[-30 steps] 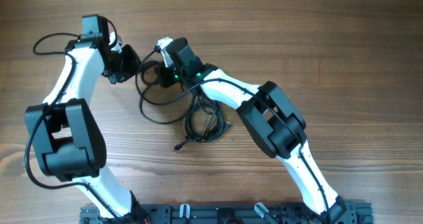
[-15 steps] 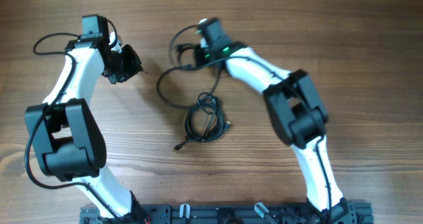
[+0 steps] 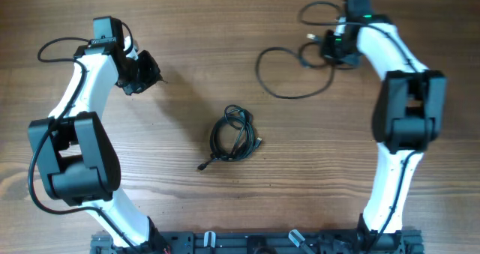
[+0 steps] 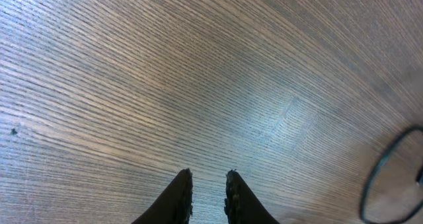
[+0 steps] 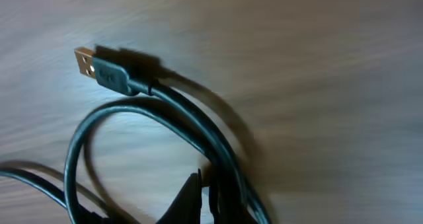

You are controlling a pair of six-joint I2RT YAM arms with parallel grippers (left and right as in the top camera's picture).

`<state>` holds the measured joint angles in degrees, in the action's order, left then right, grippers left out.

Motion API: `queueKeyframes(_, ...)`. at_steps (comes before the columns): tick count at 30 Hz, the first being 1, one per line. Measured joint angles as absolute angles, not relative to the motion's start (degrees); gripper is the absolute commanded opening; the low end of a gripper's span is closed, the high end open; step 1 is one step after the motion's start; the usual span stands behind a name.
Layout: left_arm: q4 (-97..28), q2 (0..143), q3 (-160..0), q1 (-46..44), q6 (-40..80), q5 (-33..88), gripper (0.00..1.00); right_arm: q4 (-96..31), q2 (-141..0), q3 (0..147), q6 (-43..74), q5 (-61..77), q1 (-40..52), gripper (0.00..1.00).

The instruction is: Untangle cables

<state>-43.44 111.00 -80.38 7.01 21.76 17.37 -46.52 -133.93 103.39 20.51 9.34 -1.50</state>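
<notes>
A coiled bundle of black cables lies at the table's middle, one plug end sticking out at its lower left. A separate black cable trails in a wide loop at the upper right. My right gripper is shut on it. In the right wrist view that cable runs doubled between the jaws of the right gripper, its gold-tipped USB plug lying free on the wood. My left gripper hovers at the upper left, apart from every cable. In its wrist view the left gripper is narrowly open and empty.
The table is bare wood. A curve of black cable shows at the right edge of the left wrist view. Thicker black wires hang off the left arm. A dark rail runs along the near edge.
The right arm swung from the middle to the upper right, dragging one cable off the bundle and stretching it into a loop. The left arm has not moved.
</notes>
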Motion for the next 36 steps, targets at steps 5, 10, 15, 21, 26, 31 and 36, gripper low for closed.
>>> queueKeyframes(5,-43.4,111.0,-80.4,7.0,21.8,17.4,0.21,-54.0,-133.3,103.5,16.1,6.9,-10.4,0.12)
queueKeyframes(10,-43.4,111.0,-80.4,7.0,21.8,17.4,0.23,-56.9,-133.1,103.5,13.5,4.7,-18.0,0.16)
queueKeyframes(15,-43.4,111.0,-80.4,7.0,21.8,17.4,0.24,-57.8,-132.9,103.5,12.7,2.5,-26.2,0.21)
queueKeyframes(21,-43.2,111.0,-80.4,7.0,21.8,17.4,0.24,-56.9,-132.9,103.5,12.4,-0.1,-32.4,0.42)
queueKeyframes(26,-43.2,111.0,-80.4,7.0,21.8,17.4,0.24,-60.5,-134.0,106.3,11.5,-1.6,-33.5,0.68)
queueKeyframes(31,-43.2,111.0,-80.4,7.0,21.8,17.4,0.24,-70.3,-137.5,114.7,9.8,-2.2,-33.1,0.79)
queueKeyframes(36,-43.2,111.0,-80.4,7.0,21.8,17.4,0.25,-71.5,-137.6,118.7,9.7,2.4,-27.7,0.8)
